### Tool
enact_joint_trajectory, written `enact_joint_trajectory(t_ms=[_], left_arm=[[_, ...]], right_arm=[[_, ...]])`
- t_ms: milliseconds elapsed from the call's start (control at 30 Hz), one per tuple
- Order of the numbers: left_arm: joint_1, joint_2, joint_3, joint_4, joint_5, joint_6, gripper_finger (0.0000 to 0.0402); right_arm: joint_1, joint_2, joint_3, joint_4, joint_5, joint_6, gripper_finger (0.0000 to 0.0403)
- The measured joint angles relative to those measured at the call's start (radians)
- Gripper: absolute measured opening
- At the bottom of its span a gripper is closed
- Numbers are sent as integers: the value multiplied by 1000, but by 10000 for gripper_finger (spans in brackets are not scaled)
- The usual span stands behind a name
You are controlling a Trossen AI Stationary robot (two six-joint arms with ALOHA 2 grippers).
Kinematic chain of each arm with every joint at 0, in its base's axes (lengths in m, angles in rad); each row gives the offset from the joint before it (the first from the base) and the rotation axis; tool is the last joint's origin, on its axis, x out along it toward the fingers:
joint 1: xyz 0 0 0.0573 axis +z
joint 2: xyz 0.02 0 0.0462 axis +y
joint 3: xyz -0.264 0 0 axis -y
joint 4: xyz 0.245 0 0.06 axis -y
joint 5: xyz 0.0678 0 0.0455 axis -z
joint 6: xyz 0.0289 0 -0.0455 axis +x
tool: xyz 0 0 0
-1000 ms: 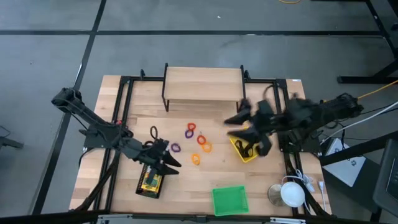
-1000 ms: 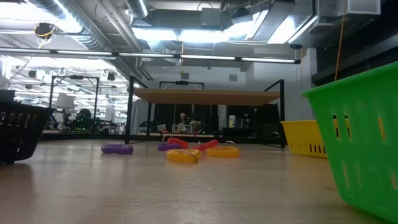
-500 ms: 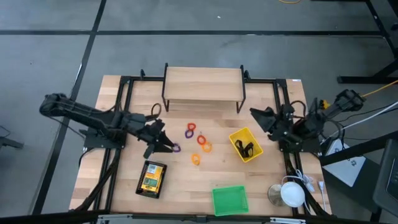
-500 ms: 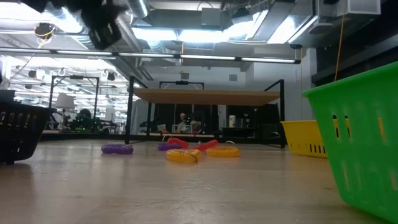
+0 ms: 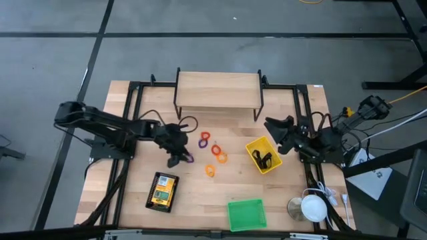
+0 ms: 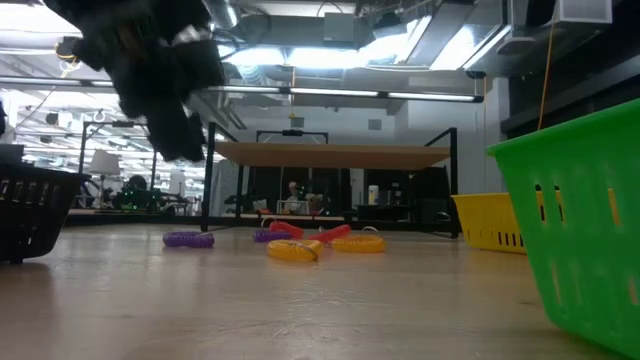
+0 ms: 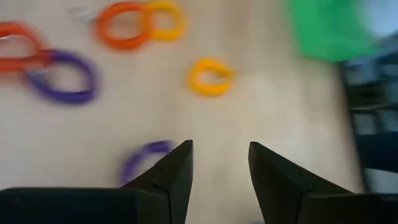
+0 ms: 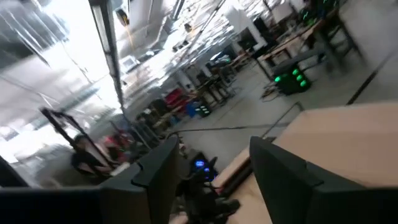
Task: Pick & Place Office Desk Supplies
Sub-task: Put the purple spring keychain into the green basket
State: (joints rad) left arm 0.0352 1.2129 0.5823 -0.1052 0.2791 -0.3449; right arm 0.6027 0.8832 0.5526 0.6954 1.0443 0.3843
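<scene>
My left gripper [image 5: 177, 157] [image 7: 221, 163] is open and hangs well above the table, beside a purple ring [image 5: 189, 159] [image 7: 144, 160] that one of its fingers partly hides in the left wrist view. More rings lie flat nearby: a yellow one [image 7: 211, 76] [image 5: 210, 171], an orange and yellow pair [image 7: 142, 22] [image 5: 219, 155], and a purple and red pair [image 5: 205, 139]. A flat yellow printed box [image 5: 162, 192] lies in the black mesh tray. Small black clips [image 5: 265, 159] sit in the yellow bin [image 5: 253, 148]. My right gripper [image 5: 275, 127] [image 8: 211, 165] is open, raised beyond the yellow bin's far right corner.
A wooden shelf [image 5: 219, 90] stands at the table's far edge. The green bin [image 5: 246, 215] [image 6: 585, 225] sits at the near edge, with a white object [image 5: 312, 206] to its right. The black mesh tray [image 5: 152, 200] [image 6: 30, 212] is near left.
My left gripper has moved from above the black mesh tray toward the far edge, ending beside the purple ring. My right gripper has drawn back from above the yellow bin toward the far right. Box, rings and bins have stayed put.
</scene>
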Motion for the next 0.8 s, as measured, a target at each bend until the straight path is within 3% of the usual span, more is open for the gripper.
enact_joint_trajectory(t_ms=[267, 500, 667, 800], left_arm=[[-22, 126, 48, -61, -271, 79, 150], [-4, 215, 90, -186, -264, 80, 150], [-8, 255, 91, -183, -249, 28, 150], [-8, 260, 91, -184, -240, 15, 150]], right_arm=[[1, -2, 0, -1, 36, -174, 199], [1, -20, 0, -1, 29, -237, 199], [22, -56, 0, -10, -171, -254, 199], [47, -85, 0, 15, -210, -153, 199]])
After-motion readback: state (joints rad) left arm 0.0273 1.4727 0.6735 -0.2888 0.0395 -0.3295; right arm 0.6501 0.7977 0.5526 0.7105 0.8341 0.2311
